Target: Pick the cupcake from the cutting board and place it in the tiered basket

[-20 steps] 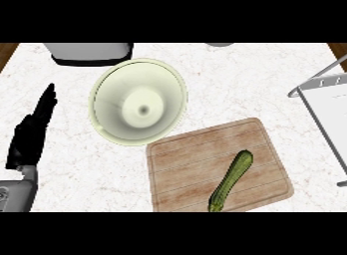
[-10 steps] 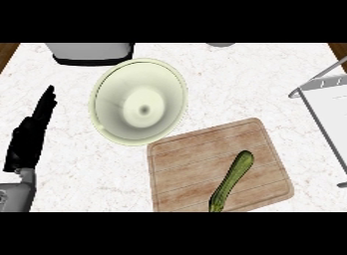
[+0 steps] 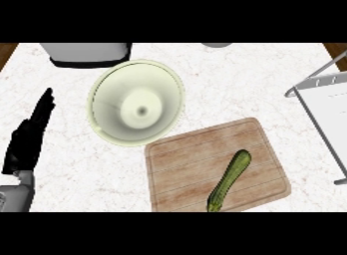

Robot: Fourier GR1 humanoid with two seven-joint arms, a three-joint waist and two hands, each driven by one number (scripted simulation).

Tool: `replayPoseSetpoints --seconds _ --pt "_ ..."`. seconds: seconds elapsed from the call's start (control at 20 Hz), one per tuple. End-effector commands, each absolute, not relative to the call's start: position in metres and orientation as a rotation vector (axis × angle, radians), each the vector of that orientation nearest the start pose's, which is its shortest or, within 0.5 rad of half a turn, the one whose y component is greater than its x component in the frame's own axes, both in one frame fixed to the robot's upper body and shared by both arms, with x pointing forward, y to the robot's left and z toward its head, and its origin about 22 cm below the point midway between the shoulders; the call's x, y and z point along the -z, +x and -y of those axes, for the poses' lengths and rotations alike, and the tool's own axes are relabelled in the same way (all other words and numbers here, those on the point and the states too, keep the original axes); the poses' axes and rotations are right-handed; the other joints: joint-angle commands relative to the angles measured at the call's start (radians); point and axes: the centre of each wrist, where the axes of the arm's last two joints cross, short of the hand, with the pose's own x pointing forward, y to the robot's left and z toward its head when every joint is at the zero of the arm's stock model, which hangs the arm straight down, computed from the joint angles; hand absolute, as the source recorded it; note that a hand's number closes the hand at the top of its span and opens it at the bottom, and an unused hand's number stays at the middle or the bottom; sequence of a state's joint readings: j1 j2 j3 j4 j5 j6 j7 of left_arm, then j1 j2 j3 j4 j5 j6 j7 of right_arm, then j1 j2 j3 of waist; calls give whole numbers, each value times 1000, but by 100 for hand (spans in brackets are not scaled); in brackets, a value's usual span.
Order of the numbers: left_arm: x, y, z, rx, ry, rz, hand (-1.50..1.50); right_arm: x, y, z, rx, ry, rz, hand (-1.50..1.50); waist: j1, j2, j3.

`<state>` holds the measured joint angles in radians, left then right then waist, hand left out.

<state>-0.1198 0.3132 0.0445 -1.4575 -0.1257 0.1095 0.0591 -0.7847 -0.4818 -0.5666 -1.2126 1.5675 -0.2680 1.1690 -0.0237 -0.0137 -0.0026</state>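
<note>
A wooden cutting board [image 3: 184, 169] lies at the lower middle of the counter. On it rests a long green zucchini [image 3: 229, 180], slanting from upper right to lower left; no cupcake shows in this view. The tiered basket [image 3: 331, 112], grey wire with a white shelf, stands at the right edge, partly cut off. My left hand [image 3: 31, 134] is at the far left, open, fingers straight and pointing up the counter, well away from the board. My right hand does not show.
A large pale green bowl [image 3: 137, 102] sits just up and left of the board, nearly touching its corner. A grey and black appliance [image 3: 86, 54] stands at the back left. A small grey object [image 3: 217, 44] peeks in at the top edge.
My left hand has shifted slightly; the board, zucchini, bowl and basket stay where they were.
</note>
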Motion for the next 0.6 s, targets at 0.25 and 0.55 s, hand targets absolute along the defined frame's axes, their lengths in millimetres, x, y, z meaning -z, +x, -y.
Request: replayPoseSetpoints --seconds 0.25,0.55 --pt "-26 261 -323 200 495 1499 0 -236 298 342 913 -1658 542 -150 -33 -16 0" --pt "-21 266 -312 189 478 1490 0 -225 222 294 955 -1679 637 -150 -36 -9 -1"
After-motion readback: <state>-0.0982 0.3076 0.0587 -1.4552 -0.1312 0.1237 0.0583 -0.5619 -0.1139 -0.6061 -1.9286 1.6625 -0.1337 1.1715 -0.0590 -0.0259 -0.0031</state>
